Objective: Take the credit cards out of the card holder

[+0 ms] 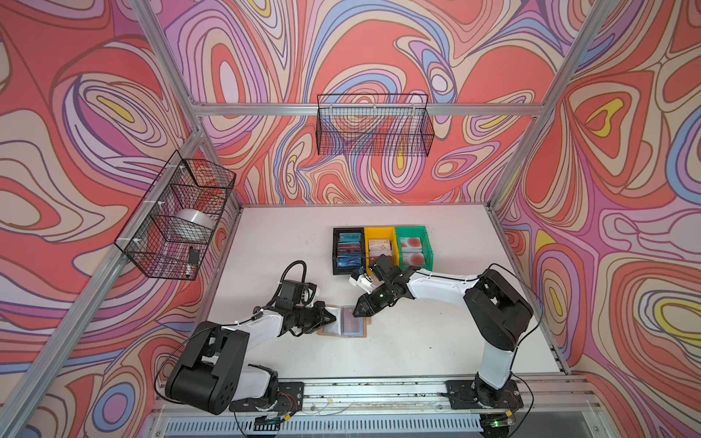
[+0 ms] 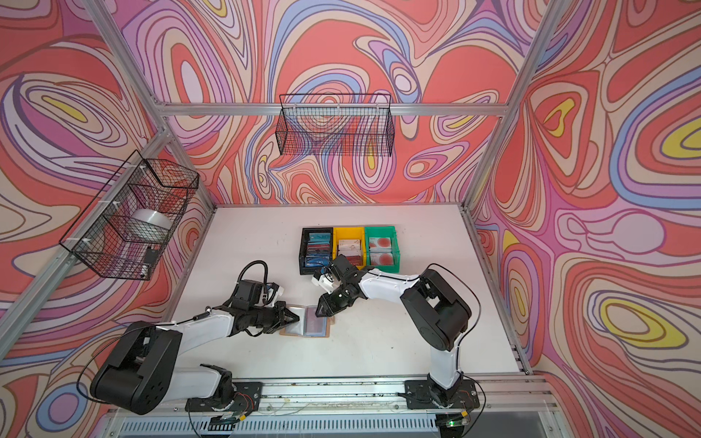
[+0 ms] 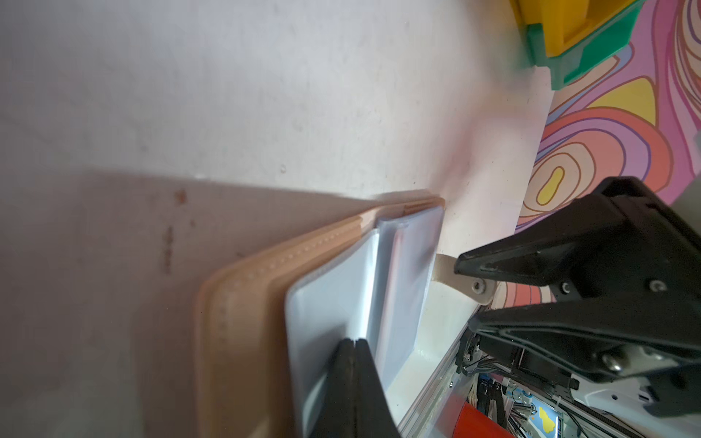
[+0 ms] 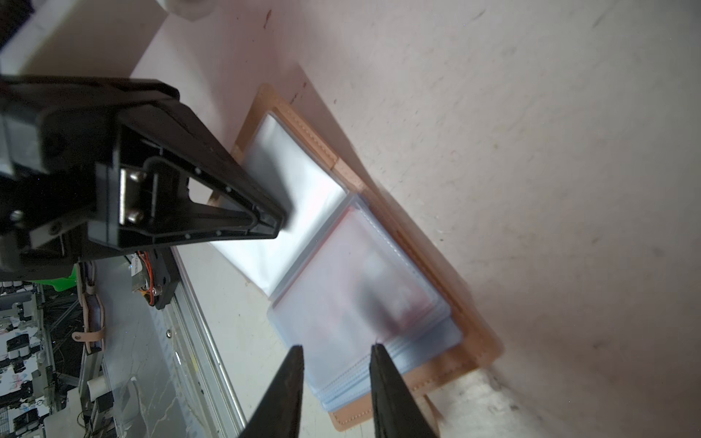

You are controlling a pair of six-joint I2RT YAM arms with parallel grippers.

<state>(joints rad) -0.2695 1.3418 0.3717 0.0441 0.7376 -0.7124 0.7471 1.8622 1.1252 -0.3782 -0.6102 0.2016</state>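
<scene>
Fingers of your left gripper point(image 3: 354, 342) press together on a clear plastic sleeve point(image 3: 330, 295) of the tan leather card holder point(image 3: 242, 303); your right gripper's point(image 4: 337, 347) fingers stand apart.

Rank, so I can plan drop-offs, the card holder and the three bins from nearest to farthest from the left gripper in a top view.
1. Card holder, pinched by the left gripper.
2. Black bin, leftmost.
3. Yellow bin, middle.
4. Green bin, rightmost.

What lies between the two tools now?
The card holder, lying open, between the left tool and the right tool; both top views show it.
</scene>
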